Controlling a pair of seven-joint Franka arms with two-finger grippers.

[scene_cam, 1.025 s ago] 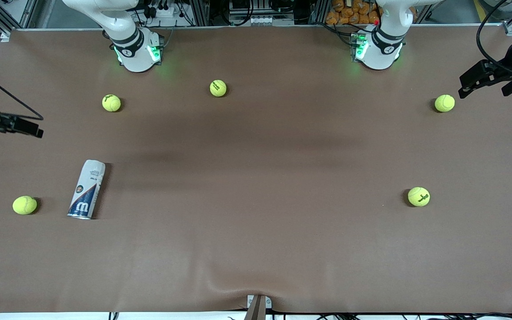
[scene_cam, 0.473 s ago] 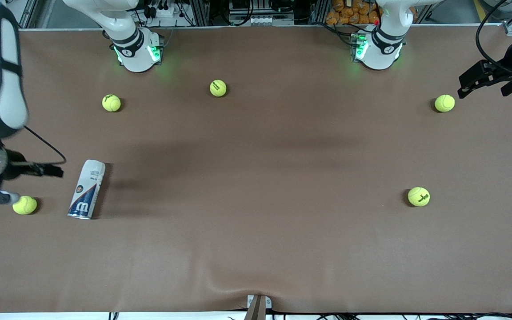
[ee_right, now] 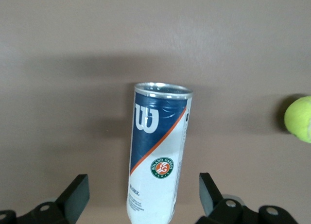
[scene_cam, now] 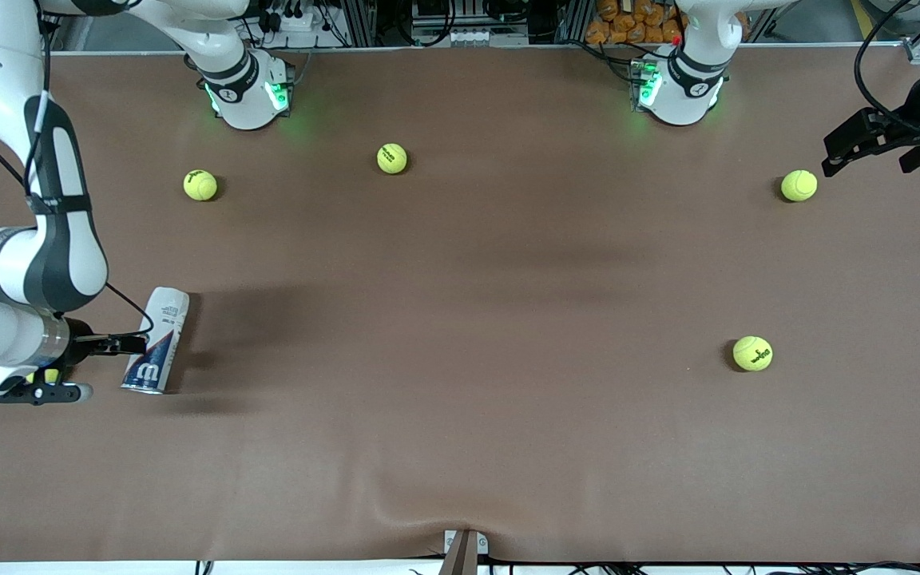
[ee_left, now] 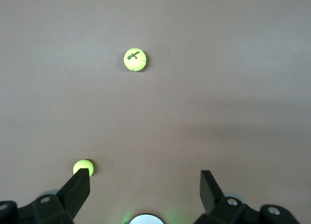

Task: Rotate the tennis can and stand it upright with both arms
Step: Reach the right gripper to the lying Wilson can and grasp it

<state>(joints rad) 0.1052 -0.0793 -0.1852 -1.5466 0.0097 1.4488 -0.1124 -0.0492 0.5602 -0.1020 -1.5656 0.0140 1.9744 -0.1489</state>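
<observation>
**Can lying flat, right gripper lined up on it**

The tennis can [scene_cam: 156,341] lies on its side on the table [scene_cam: 460,415] toward the right arm's end, its silvery rim end nearer the front camera and its white end farther from it. In the right wrist view the can [ee_right: 158,153] runs lengthwise between the two spread fingers, which are not yet touching it

We judge it a light, stiff tube with a smooth, slippery label; being round, it will likely roll away if pushed from one side. We would take it across the body near the middle, squeezing only enough to hold, since a thin wall may dent. Tipping it up probably needs the second arm steadying one end

The right gripper [scene_cam: 120,344] is still coming down above the can, open and holding nothing. A tennis ball [scene_cam: 46,374] peeks out under that wrist, near enough to get nudged; the same ball shows in the right wrist view [ee_right: 299,118]

The left gripper [scene_cam: 855,144] waits over the table's edge at the left arm's end, fingers [ee_left: 77,187] apart and empty, near another ball [scene_cam: 799,185]
</observation>
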